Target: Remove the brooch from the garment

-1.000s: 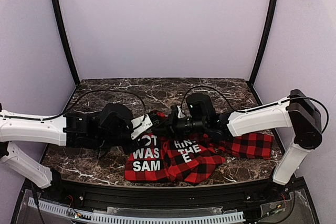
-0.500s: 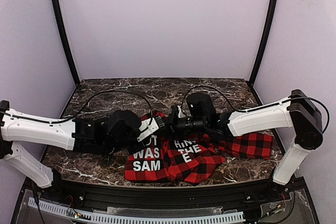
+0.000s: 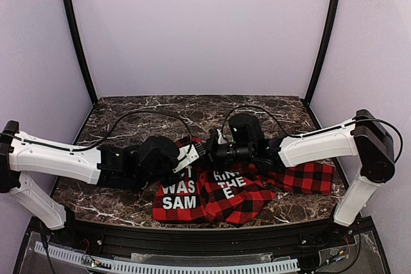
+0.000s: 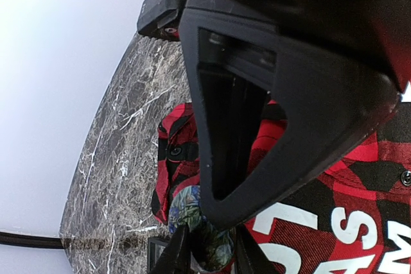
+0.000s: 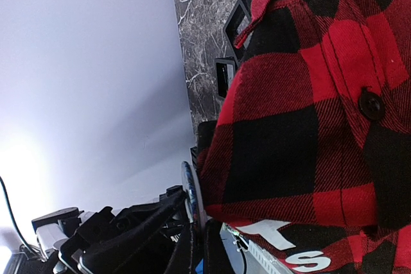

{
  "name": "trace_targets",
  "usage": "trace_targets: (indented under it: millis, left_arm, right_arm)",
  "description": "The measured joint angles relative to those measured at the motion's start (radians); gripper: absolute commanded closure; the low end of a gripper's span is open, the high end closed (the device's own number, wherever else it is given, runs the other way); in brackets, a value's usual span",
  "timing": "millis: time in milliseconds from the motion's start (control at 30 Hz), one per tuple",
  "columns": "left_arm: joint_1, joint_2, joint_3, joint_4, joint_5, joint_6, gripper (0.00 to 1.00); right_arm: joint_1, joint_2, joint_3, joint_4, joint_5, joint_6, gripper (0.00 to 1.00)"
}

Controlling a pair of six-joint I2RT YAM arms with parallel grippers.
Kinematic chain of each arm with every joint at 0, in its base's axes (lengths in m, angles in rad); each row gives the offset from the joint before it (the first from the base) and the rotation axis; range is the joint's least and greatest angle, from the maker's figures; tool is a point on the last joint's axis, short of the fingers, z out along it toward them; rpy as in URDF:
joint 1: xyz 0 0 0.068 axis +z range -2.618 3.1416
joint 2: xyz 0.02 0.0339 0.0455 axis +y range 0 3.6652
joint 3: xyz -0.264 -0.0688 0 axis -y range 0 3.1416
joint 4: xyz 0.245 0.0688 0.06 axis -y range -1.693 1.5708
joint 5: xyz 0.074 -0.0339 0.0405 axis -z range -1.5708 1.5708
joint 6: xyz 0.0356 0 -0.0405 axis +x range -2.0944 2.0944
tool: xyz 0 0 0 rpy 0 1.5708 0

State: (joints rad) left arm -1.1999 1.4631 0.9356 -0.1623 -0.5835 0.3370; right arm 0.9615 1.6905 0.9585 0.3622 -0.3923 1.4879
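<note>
**Top view.** The garment (image 3: 221, 198), red-and-black plaid with white block letters, lies crumpled on the marble table (image 3: 128, 110) toward 6 o'clock. One sleeve trails off toward 3 o'clock. The two arms reach in from either side and meet at the cloth's 11 o'clock edge. The left gripper (image 3: 188, 156) and the right gripper (image 3: 207, 151) sit just beside each other there, nose to nose. The spot between them is too crowded to read from up here.

**Left wrist view.** One of the right gripper's black fingers (image 4: 257, 113) fills the middle of the frame, and I cannot tell how this gripper's jaws stand. At 6 o'clock below it sits the brooch (image 4: 191, 213), a small round disc with a leafy blue-green print. It rests against the plaid, just to the 9 o'clock side of the white lettering. Two dark tips flank it at the bottom edge. Bare marble runs off toward 9 o'clock.

**Right wrist view.** This gripper's fingers (image 5: 185, 256) rise from 6 o'clock, clenched together, grasping the garment where its lower fold comes down to their tips. The cloth hangs lifted across the 3 o'clock half and shows two black buttons (image 5: 371, 104). The brooch appears edge-on as a thin pale sliver just above the fingertips. The left gripper looms at 7 o'clock. Two small black square frames (image 5: 236, 24) lie on the marble near 12 o'clock.
</note>
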Motion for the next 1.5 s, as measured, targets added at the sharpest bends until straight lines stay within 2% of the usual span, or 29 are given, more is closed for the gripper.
trace_targets:
  millis: [167, 200, 300, 400, 667, 767, 867, 1000, 1167, 1267, 1500]
  left_arm:
    - [-0.005, 0.009, 0.001, 0.008, -0.021, 0.013, 0.93]
    - [-0.008, 0.011, 0.001, 0.010, -0.027, 0.020, 0.96]
    - [-0.010, 0.016, 0.001, 0.016, -0.036, 0.023, 0.99]
    - [-0.009, 0.016, 0.001, 0.016, -0.041, 0.018, 0.99]
    - [-0.002, -0.021, 0.001, -0.010, 0.010, -0.042, 0.99]
    - [0.023, -0.045, 0.012, -0.054, 0.097, -0.085, 0.99]
    - [0.076, -0.056, 0.039, -0.100, 0.219, -0.133, 0.99]
    - [0.159, -0.058, 0.085, -0.162, 0.404, -0.188, 0.99]
    - [0.225, -0.049, 0.151, -0.236, 0.661, -0.232, 0.99]
    - [0.254, -0.041, 0.171, -0.252, 0.794, -0.253, 0.99]
    - [0.335, -0.064, 0.151, -0.214, 1.017, -0.346, 0.99]
  right_arm:
    - [0.000, 0.000, -0.003, 0.010, 0.000, 0.020, 1.00]
    - [0.000, 0.000, -0.005, 0.013, 0.000, 0.025, 0.97]
    - [0.000, 0.000, -0.015, 0.035, -0.001, 0.034, 0.72]
    - [0.000, -0.004, -0.030, 0.065, 0.000, 0.029, 0.57]
    - [-0.001, -0.160, -0.096, -0.031, 0.126, -0.034, 0.40]
    - [-0.002, -0.253, -0.123, -0.089, 0.210, -0.072, 0.36]
    - [-0.005, -0.341, -0.183, -0.110, 0.283, -0.122, 0.36]
    - [-0.007, -0.430, -0.280, -0.101, 0.342, -0.286, 0.39]
    - [-0.006, -0.474, -0.290, -0.056, 0.257, -0.578, 0.37]
    - [-0.006, -0.491, -0.289, -0.021, 0.173, -0.697, 0.35]
    - [0.023, -0.447, -0.296, 0.129, 0.051, -0.773, 0.30]
